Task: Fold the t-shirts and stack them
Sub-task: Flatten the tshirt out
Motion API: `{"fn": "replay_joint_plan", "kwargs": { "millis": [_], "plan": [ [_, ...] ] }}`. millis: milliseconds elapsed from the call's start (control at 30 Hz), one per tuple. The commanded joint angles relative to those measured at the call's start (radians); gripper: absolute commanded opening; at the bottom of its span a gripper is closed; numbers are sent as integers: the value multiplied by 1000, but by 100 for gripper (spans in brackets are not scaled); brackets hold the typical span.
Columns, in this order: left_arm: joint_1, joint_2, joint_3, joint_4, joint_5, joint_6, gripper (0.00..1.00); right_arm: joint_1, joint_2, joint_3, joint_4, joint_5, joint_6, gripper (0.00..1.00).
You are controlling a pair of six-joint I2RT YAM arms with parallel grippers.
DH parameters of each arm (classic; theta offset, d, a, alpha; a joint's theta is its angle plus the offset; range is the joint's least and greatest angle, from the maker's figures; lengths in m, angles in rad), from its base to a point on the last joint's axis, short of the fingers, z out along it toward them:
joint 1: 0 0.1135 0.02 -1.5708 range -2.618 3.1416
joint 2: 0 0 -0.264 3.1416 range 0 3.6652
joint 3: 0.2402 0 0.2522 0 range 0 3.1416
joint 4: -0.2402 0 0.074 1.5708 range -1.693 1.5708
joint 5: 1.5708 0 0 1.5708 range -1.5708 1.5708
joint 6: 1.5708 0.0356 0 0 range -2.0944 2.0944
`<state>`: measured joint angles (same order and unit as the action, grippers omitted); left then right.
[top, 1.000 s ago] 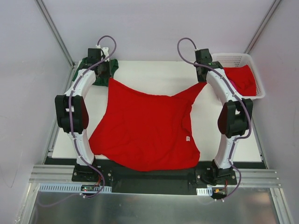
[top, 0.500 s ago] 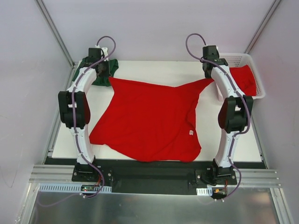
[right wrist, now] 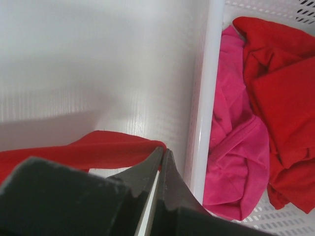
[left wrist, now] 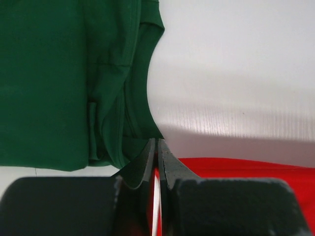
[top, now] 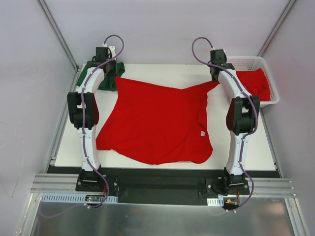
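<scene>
**On the white table [top: 162, 73], far side: bright red soft cloth t-shirt [top: 155, 123] pinched at both far corners**

My left gripper [left wrist: 156, 147] and right gripper [right wrist: 164, 153] are each clamped tight on one far corner. The shirt lies spread mid-table, its far edge pulled left to right and its body trailing toward the near edge. I judge the long axis as roughly left-right; the collar end is unclear. The cloth looks light and limp and should sag and wrinkle, so take it by corners or hems. The dark green cloth t-shirt [left wrist: 49, 83] sits just beside my left gripper.
</scene>
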<state>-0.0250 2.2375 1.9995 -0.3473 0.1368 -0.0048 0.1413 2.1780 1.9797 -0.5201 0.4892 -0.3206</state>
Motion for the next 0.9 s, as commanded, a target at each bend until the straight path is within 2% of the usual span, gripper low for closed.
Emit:
{"fn": "replay_joint_plan", "kwargs": {
  "millis": [0,100,267,533,667,733,867],
  "plan": [
    [5,33,76,21,-77,31,0,-6,-7,27,95,37,-17,1],
    [5,50,87,28,-89,42,0,-9,-20,-11,155,78,-23,1],
    [5,71,93,34,-104,39,0,-6,2,18,140,75,-28,1],
    [5,56,62,54,-115,23,0,-6,-59,-50,192,77,-31,1],
    [4,-54,-5,54,-91,14,0,-6,-181,-127,203,-4,-20,1],
    [2,-113,-28,47,-60,19,0,-6,-253,-95,126,-61,-31,1],
    [-3,-336,-77,-27,2,6,0,-9,-412,-30,16,-205,-34,1]
  ]
}}
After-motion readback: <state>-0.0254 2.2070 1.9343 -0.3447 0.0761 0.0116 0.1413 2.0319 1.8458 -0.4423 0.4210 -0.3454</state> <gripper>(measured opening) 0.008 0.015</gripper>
